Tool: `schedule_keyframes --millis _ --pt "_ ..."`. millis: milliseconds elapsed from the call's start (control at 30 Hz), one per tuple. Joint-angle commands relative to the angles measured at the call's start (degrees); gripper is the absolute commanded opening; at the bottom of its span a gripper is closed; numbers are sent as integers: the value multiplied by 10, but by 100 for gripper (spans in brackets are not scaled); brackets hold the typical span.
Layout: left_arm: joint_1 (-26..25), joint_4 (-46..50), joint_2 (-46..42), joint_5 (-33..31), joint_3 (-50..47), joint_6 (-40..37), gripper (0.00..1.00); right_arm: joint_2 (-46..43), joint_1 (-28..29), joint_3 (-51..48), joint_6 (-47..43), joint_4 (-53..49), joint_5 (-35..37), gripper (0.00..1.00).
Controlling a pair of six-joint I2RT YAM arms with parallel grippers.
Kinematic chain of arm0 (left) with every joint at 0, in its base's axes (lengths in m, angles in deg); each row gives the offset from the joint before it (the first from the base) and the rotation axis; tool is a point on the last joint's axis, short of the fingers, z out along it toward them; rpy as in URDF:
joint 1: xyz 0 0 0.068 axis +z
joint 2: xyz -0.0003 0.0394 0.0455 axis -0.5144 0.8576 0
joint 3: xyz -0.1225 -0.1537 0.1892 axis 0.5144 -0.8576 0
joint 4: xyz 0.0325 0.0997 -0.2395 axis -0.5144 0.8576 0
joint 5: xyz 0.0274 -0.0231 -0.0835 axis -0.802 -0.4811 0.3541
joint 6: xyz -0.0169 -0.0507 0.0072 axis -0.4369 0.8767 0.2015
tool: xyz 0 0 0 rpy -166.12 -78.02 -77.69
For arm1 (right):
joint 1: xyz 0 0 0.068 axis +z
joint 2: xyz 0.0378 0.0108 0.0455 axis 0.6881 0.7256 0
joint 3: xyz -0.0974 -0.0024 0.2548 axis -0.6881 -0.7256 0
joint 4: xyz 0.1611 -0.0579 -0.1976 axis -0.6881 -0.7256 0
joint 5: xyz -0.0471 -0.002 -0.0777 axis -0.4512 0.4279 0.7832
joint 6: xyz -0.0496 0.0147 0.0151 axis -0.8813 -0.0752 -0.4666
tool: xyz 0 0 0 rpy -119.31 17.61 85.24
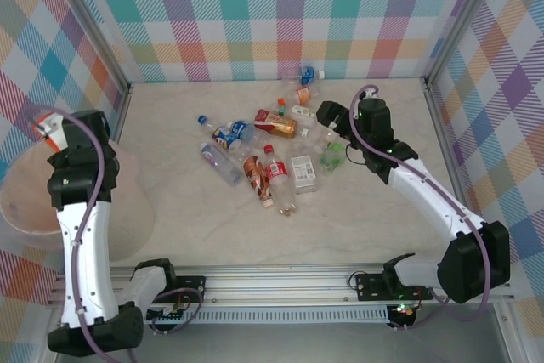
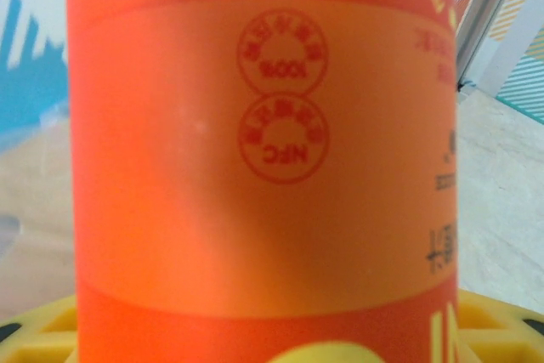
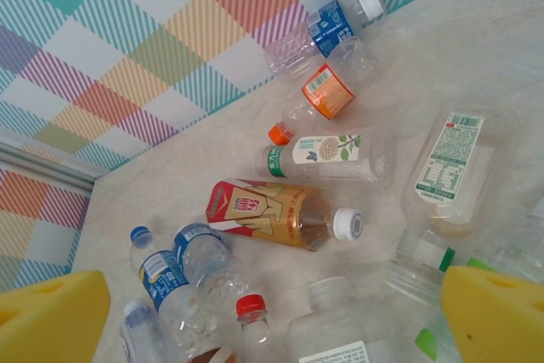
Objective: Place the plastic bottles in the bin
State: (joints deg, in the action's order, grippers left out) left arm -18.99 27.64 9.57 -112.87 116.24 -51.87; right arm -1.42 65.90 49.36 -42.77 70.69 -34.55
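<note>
Left jaws clenched around an orange-labelled clear plastic bottle [image 2: 263,167], held over the large round pale pink translucent bin [image 1: 21,201] at far left. Right jaws released, spread wide above the other small clear plastic bottles [image 1: 272,155] scattered on the pale marbled counter [image 1: 187,227]

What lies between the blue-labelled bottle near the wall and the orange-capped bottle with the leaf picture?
A clear bottle with an orange label, as the right wrist view shows.

The bin [image 1: 25,206] sits at the worktop's [image 1: 340,235] left edge, the plastic bottles [image 1: 276,125] strewn mid-worktop, well apart to its right.
</note>
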Motion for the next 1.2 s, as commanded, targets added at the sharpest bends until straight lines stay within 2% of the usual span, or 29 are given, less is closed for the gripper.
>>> schedule_keyframes --millis 0,167,633,700,767,933,1167 --pt "63 17 6 147 -25 42 51 6 -3 25 -14 -10 -7 100" --pt "101 12 28 230 -38 56 51 13 -3 31 -16 -23 -9 100" --pt "105 -67 62 308 -57 88 51 35 -3 52 -22 -52 -34 100" --pt "104 -68 70 320 -52 89 53 37 -3 52 -21 -52 -36 100" --pt "104 -62 74 327 -47 96 61 38 -3 52 -19 -52 -36 100" --pt "104 -46 59 331 -47 103 74 40 -3 49 -18 -52 -33 100" --pt "104 -33 45 340 -52 100 78 42 -3 39 -20 -63 -25 100"
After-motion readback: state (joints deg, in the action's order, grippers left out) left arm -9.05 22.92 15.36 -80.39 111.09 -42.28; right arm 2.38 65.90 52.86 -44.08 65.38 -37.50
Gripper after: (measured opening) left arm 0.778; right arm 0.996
